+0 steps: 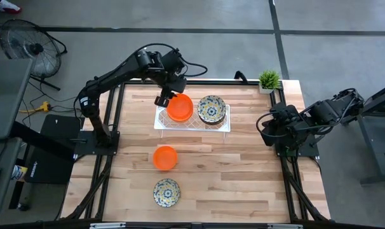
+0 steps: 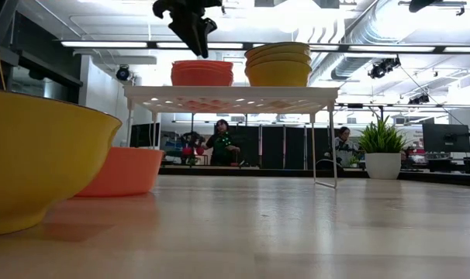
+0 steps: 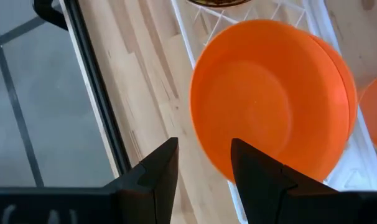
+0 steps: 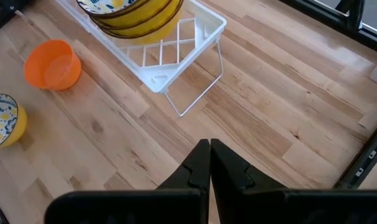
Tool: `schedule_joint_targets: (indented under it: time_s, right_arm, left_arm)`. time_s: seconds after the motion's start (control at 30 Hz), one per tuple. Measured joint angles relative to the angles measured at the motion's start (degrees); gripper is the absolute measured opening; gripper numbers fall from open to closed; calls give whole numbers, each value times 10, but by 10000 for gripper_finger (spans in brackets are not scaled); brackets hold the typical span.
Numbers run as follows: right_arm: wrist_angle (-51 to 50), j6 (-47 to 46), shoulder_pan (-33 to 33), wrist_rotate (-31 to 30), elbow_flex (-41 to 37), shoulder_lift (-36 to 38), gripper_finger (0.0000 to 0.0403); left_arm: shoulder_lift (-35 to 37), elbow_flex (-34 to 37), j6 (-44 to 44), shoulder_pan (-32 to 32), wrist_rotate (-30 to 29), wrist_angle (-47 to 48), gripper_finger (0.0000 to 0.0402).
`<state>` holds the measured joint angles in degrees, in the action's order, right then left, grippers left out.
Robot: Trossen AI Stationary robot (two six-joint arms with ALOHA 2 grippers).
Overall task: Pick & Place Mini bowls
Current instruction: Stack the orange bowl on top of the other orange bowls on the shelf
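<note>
Sitting on the white tray (image 1: pixel 159 121), the orange stack (image 1: pixel 180 107) and the patterned stack (image 1: pixel 211 109) are resting side by side, orange at the end nearer the left arm's base. Two bowls are still waiting on the table (image 1: pixel 243 172) in front of the tray: a single orange bowl (image 1: pixel 165 158) close to it, and a patterned bowl (image 1: pixel 166 192) farther out, near the table's front edge.

Your left gripper (image 1: pixel 164 98) is hanging just above the orange stack's outer rim, fingers parted narrowly and holding nothing. You are most likely between a drop and the next pick. To do it well, you should be staying at the stack and closing gently on its rim, so as not to tip the pile off the tray. Be pinching one wall of the stack rather than its full width.

Your right gripper (image 4: pixel 209 163) is waiting beyond the tray's patterned end, fingers pressed together and empty.
</note>
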<state>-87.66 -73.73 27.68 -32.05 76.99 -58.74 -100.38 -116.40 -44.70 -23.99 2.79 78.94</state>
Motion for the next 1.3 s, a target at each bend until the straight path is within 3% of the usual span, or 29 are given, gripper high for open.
schedule_joint_targets:
  time_s: [0.37,0.8,0.93,1.13,1.3]
  right_arm:
    - [0,0,0,-6,0,0,0]
    - [-2,-9,0,-7,0,0,0]
    - [-3,-9,0,-6,0,0,0]
    - [-17,-29,0,-7,0,0,0]
    - [-23,-43,0,-7,0,0,0]
  left_arm:
    - [-43,0,25,4,3,-4,143]
    - [-45,-3,22,7,-7,-8,138]
    - [-45,-3,16,7,-23,-3,105]
    - [-45,-3,16,8,-33,-11,15]
    - [-45,-3,13,8,-36,-6,10]
